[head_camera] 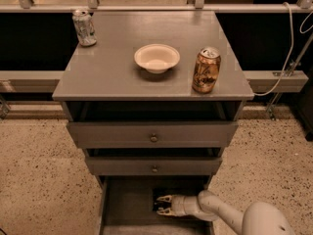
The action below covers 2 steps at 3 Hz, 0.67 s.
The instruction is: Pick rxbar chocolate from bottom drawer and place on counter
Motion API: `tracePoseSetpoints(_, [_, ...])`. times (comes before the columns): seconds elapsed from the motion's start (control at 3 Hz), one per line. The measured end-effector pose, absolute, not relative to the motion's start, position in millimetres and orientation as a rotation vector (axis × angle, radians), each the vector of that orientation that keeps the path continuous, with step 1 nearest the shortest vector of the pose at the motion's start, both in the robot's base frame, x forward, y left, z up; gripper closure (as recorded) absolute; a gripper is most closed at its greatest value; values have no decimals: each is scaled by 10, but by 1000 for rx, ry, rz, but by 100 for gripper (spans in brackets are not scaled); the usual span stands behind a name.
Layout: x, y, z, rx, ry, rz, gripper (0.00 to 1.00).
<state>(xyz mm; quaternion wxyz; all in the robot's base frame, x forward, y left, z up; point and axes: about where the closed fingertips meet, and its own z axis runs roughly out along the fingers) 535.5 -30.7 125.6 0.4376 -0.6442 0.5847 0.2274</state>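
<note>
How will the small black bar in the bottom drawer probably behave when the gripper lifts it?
The rxbar chocolate looks small and flat, so it is probably light and will not roll. It lies on the smooth floor of the bottom drawer, so a push may slide it. The gripper is right at it, low inside that drawer.

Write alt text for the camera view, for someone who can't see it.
A robot arm's hand reaches into the open bottom drawer at a black rxbar chocolate. On the grey counter above stand a silver can, a white bowl and a gold-brown can.
</note>
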Motion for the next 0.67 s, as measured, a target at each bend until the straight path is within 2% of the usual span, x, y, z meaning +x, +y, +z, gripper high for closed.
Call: tracePoseSetpoints(0.67, [5322,-343,1323,-1564,1413,569,100])
